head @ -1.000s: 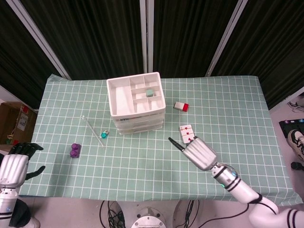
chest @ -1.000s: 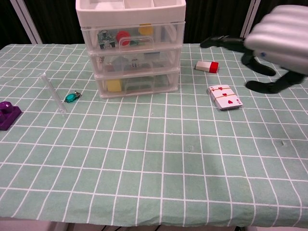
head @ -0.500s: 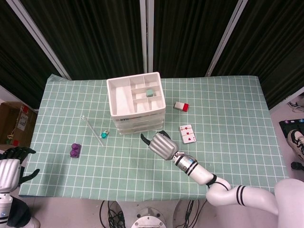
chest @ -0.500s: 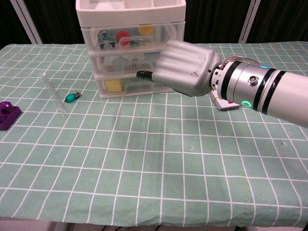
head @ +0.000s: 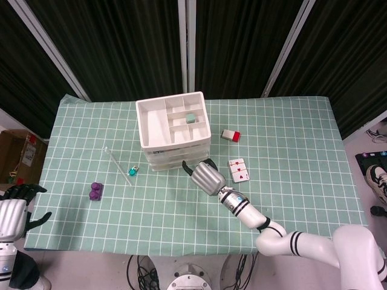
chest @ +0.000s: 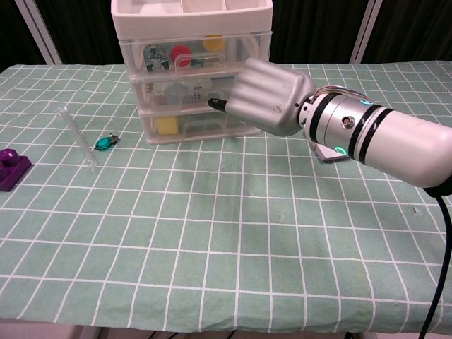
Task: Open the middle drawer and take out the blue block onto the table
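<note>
The white three-drawer unit (head: pixel 147 132) (chest: pixel 191 32) stands at the table's middle back, all drawers closed. Its middle drawer (chest: pixel 173 92) has a clear front; a white die shows inside, and a light blue block to its left. My right hand (head: pixel 207 177) (chest: pixel 272 95) is right in front of the unit with its back to the chest camera. One dark fingertip (chest: pixel 214 104) touches the middle drawer's front beside the handle. The hand holds nothing. My left hand (head: pixel 15 211) hangs off the table's near left corner, fingers apart and empty.
A deck of playing cards (head: pixel 237 170) lies just right of the right hand. A red-and-white block (head: pixel 231 135) sits further back. Left of the unit lie a glass tube (head: pixel 118 165) (chest: pixel 79 134), a teal gem (head: pixel 132 171) (chest: pixel 104 143) and a purple block (head: pixel 95 191) (chest: pixel 8 168).
My right hand swept from the right of the cards leftward to the drawer fronts, dropping to the middle drawer. The left hand barely moved.
</note>
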`<state>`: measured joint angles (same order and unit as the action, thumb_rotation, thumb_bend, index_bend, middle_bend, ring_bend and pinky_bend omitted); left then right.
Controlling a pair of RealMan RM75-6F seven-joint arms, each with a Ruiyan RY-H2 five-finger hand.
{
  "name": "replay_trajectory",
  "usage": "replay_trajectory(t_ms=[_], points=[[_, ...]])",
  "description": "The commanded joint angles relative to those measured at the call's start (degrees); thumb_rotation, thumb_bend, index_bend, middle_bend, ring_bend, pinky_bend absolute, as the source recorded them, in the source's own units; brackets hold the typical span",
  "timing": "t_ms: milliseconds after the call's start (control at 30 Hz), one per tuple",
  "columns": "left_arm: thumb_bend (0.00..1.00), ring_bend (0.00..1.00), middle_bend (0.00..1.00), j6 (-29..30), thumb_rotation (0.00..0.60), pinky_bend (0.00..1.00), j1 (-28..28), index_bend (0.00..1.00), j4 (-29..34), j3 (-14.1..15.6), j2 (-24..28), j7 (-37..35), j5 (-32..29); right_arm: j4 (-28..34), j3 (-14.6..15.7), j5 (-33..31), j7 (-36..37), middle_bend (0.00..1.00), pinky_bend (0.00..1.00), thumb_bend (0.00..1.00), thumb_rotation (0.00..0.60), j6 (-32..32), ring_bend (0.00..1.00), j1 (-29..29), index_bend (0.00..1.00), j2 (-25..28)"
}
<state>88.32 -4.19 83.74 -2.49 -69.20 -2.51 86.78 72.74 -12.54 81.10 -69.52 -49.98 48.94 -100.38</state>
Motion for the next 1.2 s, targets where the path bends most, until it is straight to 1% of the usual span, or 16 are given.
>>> replay_trajectory(t_ms=[33, 300, 433, 933, 1033, 1100, 1200], points=[[0.13, 0.24, 0.31, 0.0, 0.6, 0.23, -0.1, 0.35, 0.1, -0.1, 0.0, 0.0, -0.1, -1.8, 0.1, -0.7, -0.6, 0.93, 1.0, 0.5, 0.6, -0.6, 0.99, 0.9, 0.13, -1.1], [0.13, 0.24, 0.31, 0.0, 0.6, 0.23, 0.1, 0.35, 0.1, -0.2, 0.0, -0.1, -0.2, -4.7, 1.4, -2.2, -2.3, 0.93, 1.0, 0.5, 0.6, -1.3, 0.99, 2.0, 0.16, -2.4], [0.13, 0.24, 0.31, 0.1, 0.6, 0.23, 0.3, 0.35, -0.1, -0.1, -0.1, -0.3, -0.4, -5.8, 2.1, -2.3, -2.5, 0.93, 1.0, 0.5, 0.6, -2.4, 0.99, 2.2, 0.19, -2.7], [0.13, 0.24, 0.31, 0.1, 0.6, 0.23, 0.8, 0.35, -1.3, -0.1, -0.7, -1.3, -0.7, -8.0, 2.7, -3.2, -3.0, 0.93, 1.0, 0.51, 0.6, -5.1, 1.0, 3.1, 0.2, -4.2], [0.13, 0.24, 0.31, 0.0, 0.6, 0.23, 0.8, 0.35, -1.5, -0.1, -0.8, -1.6, -0.8, -8.1, 3.0, -3.4, -3.3, 0.93, 1.0, 0.51, 0.6, -5.6, 1.0, 3.1, 0.24, -4.2], [0.13, 0.24, 0.31, 0.0, 0.6, 0.23, 0.9, 0.35, -1.7, -0.1, -0.9, -1.7, -0.9, -7.9, 3.2, -3.4, -3.3, 0.94, 1.0, 0.51, 0.6, -6.0, 1.0, 2.9, 0.29, -4.0], [0.13, 0.24, 0.31, 0.0, 0.6, 0.23, 1.0, 0.35, -2.0, -0.1, -1.1, -2.0, -0.8, -7.0, 3.6, -3.5, -3.3, 0.94, 1.0, 0.52, 0.6, -6.8, 1.0, 2.5, 0.35, -3.5]])
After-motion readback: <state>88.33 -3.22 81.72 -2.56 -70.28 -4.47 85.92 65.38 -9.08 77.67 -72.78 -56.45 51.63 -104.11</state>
